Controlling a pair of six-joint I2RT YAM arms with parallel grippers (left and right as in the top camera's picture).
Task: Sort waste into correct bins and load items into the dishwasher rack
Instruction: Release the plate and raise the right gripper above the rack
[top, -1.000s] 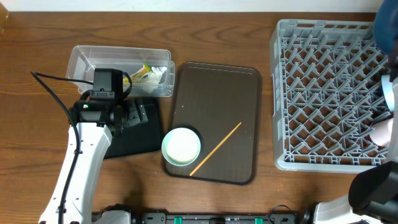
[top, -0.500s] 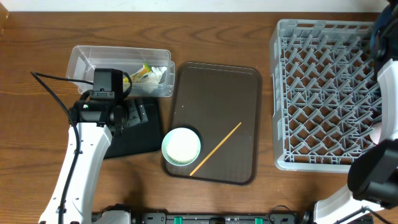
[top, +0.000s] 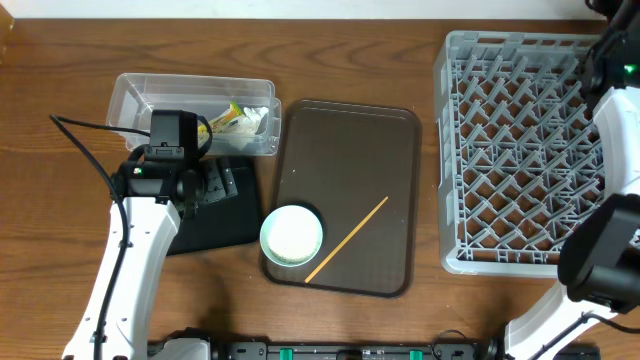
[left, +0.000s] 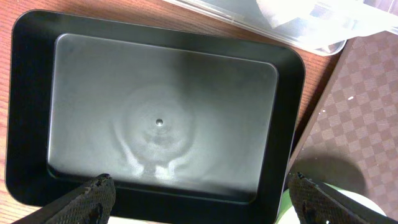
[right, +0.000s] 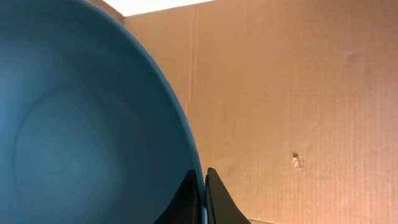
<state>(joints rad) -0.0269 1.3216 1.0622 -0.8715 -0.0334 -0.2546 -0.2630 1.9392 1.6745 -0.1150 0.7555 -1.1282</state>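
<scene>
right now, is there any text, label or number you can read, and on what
No text can be read in any view.
On the wrapper in the clear tub: coloured print, too small to read.
On the black bin, tray, rack and blue bowl: no markings visible.

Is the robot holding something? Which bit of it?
Yes. The right end effector pinches a blue dish by its rim. The left end effector holds nothing.

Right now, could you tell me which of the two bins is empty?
The black bin; the clear tub beside it holds a wrapper.
</scene>
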